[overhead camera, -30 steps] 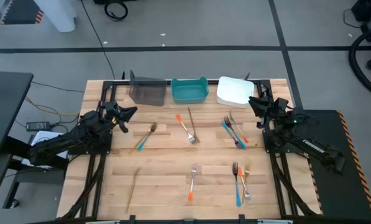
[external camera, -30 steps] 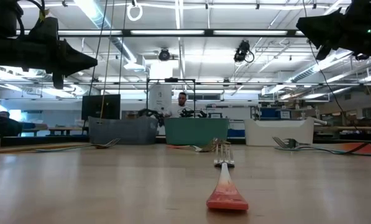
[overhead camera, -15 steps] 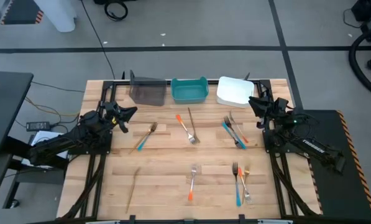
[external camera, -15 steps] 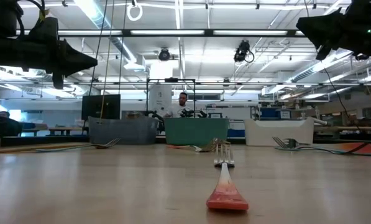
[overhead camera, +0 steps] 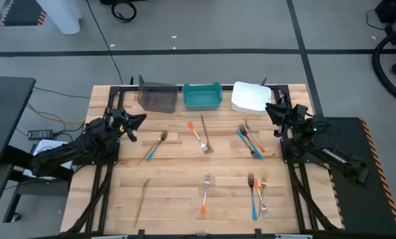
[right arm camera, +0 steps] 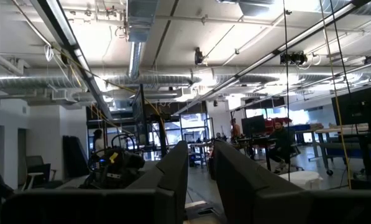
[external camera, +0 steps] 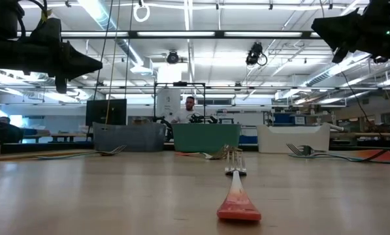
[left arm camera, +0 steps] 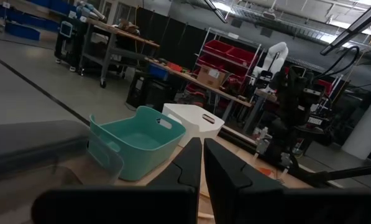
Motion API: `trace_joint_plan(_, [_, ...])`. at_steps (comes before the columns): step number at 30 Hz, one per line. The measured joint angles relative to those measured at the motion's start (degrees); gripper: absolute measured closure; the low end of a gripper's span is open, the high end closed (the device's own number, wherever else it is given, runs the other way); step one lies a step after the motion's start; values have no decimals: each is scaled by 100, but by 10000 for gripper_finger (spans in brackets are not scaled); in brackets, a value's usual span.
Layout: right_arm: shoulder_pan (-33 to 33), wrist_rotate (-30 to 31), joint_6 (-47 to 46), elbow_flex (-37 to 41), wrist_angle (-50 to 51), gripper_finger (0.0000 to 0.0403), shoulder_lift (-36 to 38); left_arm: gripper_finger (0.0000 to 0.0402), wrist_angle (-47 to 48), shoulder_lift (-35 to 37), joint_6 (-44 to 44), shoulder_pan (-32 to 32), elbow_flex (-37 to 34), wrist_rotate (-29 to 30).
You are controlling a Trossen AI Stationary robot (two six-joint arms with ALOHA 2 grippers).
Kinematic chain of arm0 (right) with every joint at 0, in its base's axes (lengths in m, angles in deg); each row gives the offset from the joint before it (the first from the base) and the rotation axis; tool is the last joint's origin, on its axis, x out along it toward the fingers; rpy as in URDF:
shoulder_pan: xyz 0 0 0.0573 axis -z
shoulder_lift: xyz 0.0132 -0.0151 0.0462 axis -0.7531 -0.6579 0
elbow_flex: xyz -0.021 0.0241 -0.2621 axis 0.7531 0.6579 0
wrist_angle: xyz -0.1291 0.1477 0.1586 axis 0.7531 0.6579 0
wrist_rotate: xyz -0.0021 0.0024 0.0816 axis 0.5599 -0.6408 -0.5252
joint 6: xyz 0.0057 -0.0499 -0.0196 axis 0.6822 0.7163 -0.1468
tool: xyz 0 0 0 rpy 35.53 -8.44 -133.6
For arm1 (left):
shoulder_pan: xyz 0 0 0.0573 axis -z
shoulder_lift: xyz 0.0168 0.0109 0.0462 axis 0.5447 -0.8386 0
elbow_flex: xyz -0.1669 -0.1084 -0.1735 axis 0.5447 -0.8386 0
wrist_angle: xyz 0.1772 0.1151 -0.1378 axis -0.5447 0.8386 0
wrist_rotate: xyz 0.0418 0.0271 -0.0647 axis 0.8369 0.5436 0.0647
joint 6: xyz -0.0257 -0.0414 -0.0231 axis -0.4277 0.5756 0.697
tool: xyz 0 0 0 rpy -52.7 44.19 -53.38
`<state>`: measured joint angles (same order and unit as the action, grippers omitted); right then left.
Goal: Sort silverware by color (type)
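Several slim forks and utensils lie flat on the wooden table [overhead camera: 178, 166]. A blue-handled fork [overhead camera: 155, 145] lies at the left. An orange one [overhead camera: 196, 133] and a tan one [overhead camera: 204, 133] lie at the centre. A mixed group [overhead camera: 251, 141] lies at the right, an orange fork [overhead camera: 205, 194] near the front, another group [overhead camera: 257, 192] at front right, and a tan utensil [overhead camera: 142, 202] at front left. My left gripper [overhead camera: 139, 119] hangs shut and empty above the left edge. My right gripper [overhead camera: 268, 109] hangs above the far right, slightly open and empty.
Three bins stand along the far edge: grey [overhead camera: 156, 97], teal [overhead camera: 201, 96] and white [overhead camera: 251, 97]. The teal bin [left arm camera: 135, 140] and white bin [left arm camera: 194, 119] also show in the left wrist view. People show in the room beyond the table.
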<state>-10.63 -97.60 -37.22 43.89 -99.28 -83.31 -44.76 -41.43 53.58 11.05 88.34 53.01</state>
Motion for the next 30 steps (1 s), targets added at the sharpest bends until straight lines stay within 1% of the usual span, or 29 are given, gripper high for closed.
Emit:
trace_joint_plan(2, [-1, 223, 104, 0, 0, 318, 0, 374, -6, -2, -6, 1, 0, 15])
trace_joint_plan(5, [1, 502, 51, 0, -9, 318, -1, 374, -5, 0, -13, 2, 0, 196])
trace_joint_plan(10, [1, 547, -841, 0, -10, 318, 1, 374, -7, -1, -31, 0, -2, 215])
trace_joint_plan(12, [1, 576, -1132, 0, -70, 318, 0, 374, -4, -1, -250, 0, 0, 342])
trace_joint_plan(15, [1, 612, -1419, 0, -273, 318, 1, 374, 2, -2, -432, 0, 0, 484])
trace_joint_plan(19, [1, 603, -1595, 0, -450, 318, 1, 374, 25, -2, -250, 0, -1, 492])
trace_joint_plan(25, [1, 709, -1692, 0, -467, 318, 1, 374, 1, 0, 635, 0, 0, 496])
trace_joint_plan(27, [1, 780, -1532, 0, -473, 318, 1, 374, -2, 0, 788, 0, -1, 538])
trace_joint_plan(30, [5, 1287, -976, 0, -504, 318, 1, 374, 2, 0, 792, 0, -1, 515])
